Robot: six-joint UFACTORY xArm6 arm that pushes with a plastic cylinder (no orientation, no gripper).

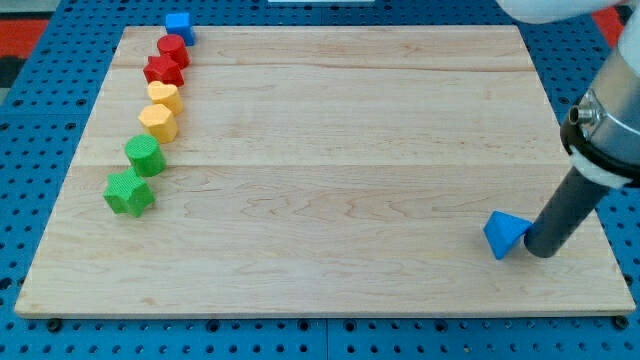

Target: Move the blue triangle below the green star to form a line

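The blue triangle [504,234] lies on the wooden board [330,170] at the view's lower right. My tip [541,250] rests right beside it, touching its right side. The green star [128,193] sits far off at the view's left, at the bottom end of a slanted line of blocks. The triangle and the star are almost a full board width apart.
Above the green star runs a line of blocks: a green round block [145,156], a yellow block [158,122], a yellow heart [164,96], a red star [164,70], a red block [172,48] and a blue cube [179,25] at the board's top edge.
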